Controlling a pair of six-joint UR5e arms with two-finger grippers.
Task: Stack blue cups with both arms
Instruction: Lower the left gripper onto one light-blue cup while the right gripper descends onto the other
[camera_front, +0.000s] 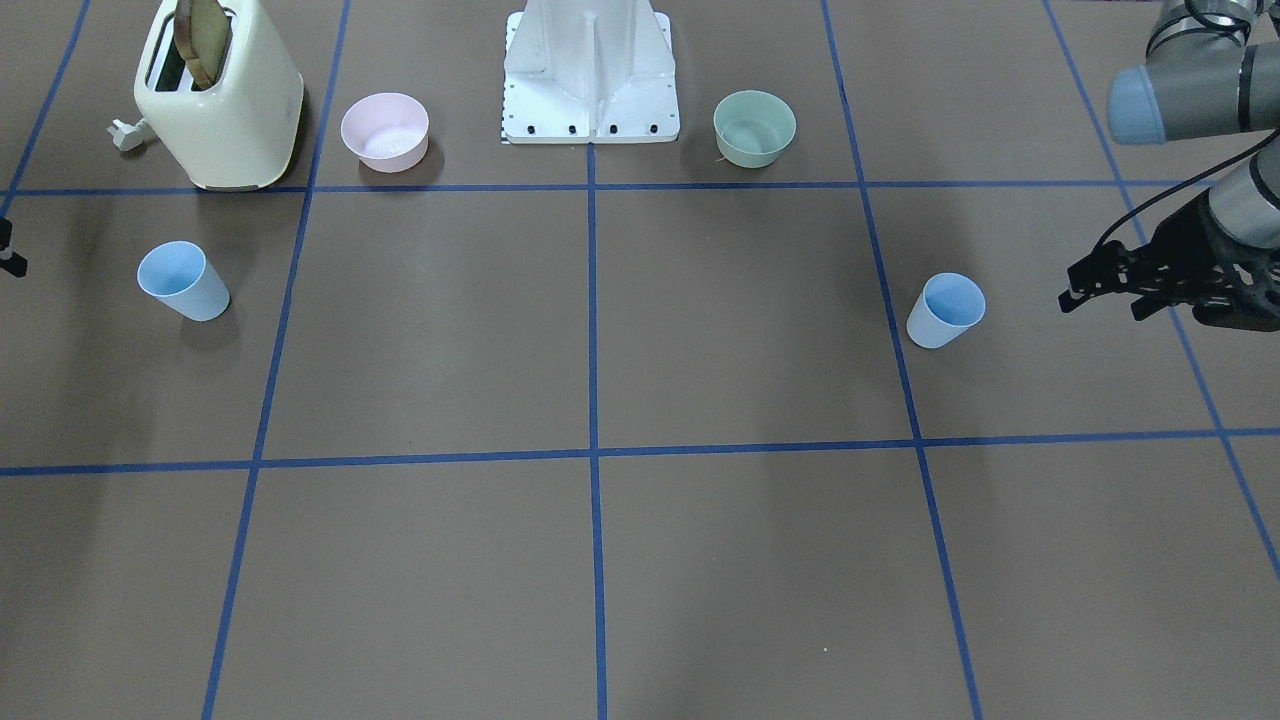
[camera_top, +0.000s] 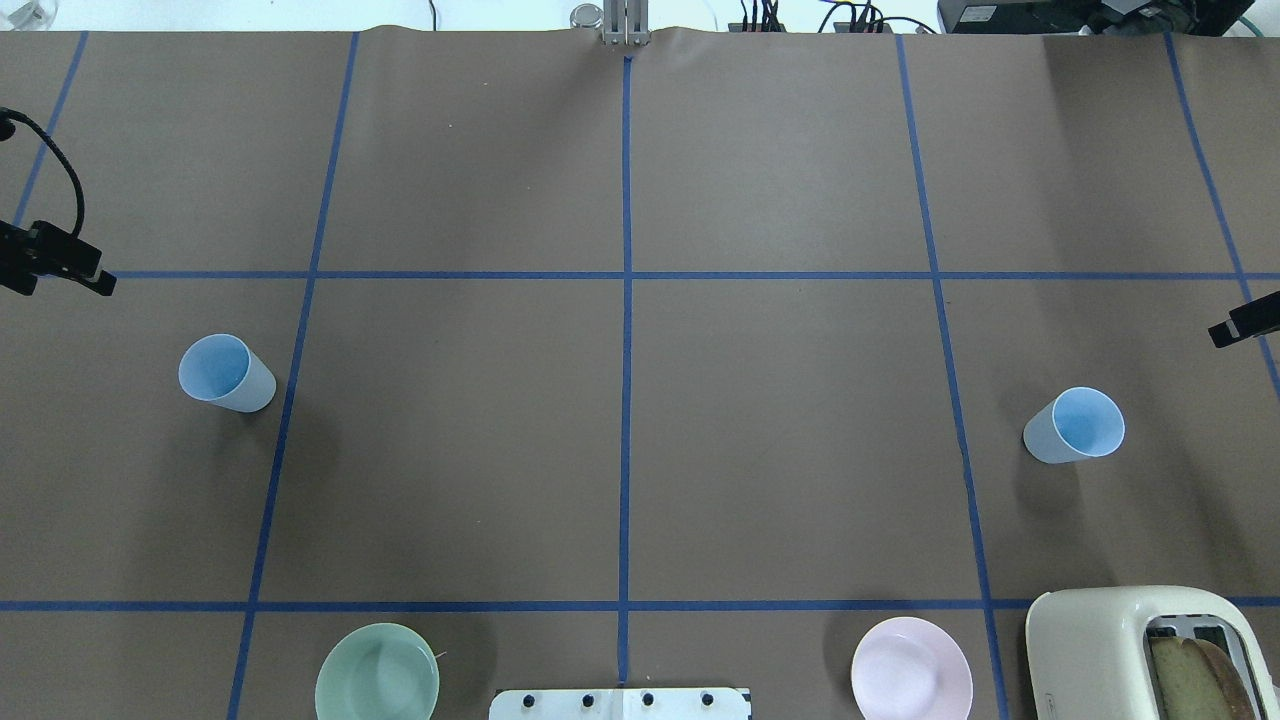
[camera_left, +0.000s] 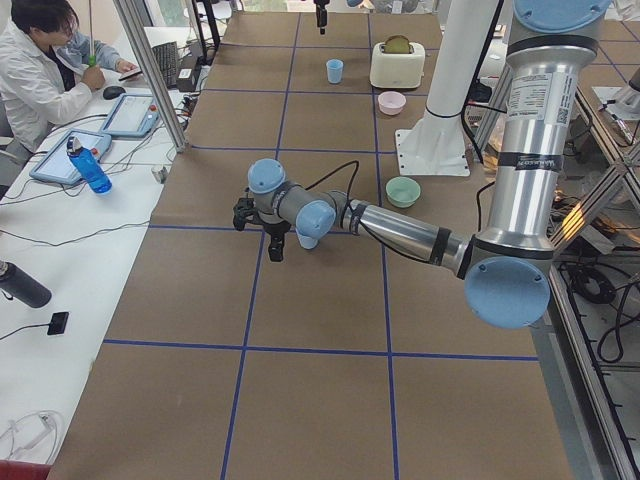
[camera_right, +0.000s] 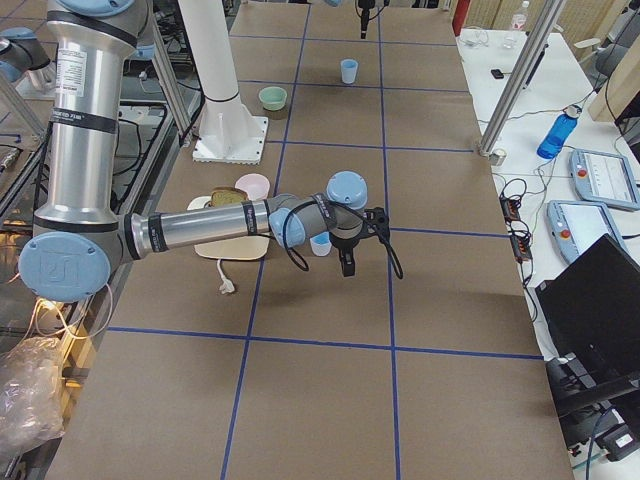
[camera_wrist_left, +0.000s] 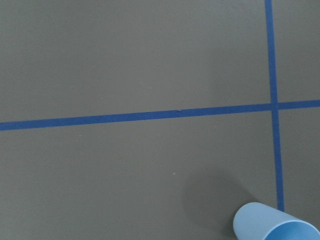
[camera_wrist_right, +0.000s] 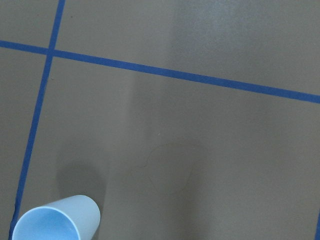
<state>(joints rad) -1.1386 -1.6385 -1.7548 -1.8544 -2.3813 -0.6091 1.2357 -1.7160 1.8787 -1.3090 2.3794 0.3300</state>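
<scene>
Two light-blue cups stand upright and far apart on the brown table. One cup (camera_top: 226, 372) (camera_front: 945, 310) is on my left side and shows at the bottom of the left wrist view (camera_wrist_left: 275, 222). The other cup (camera_top: 1075, 425) (camera_front: 183, 280) is on my right side and shows in the right wrist view (camera_wrist_right: 57, 220). My left gripper (camera_front: 1104, 305) (camera_top: 62, 287) hovers beside its cup, apart from it, with its fingers spread and empty. My right gripper (camera_top: 1245, 322) only pokes in at the frame edge, away from its cup; its jaws are hidden.
A cream toaster (camera_front: 220, 100) with a slice of bread stands near the robot's white base (camera_front: 590, 70). A pink bowl (camera_front: 385, 130) and a pale green bowl (camera_front: 754, 127) flank the base. A person (camera_left: 40, 70) sits at a desk beside the table.
</scene>
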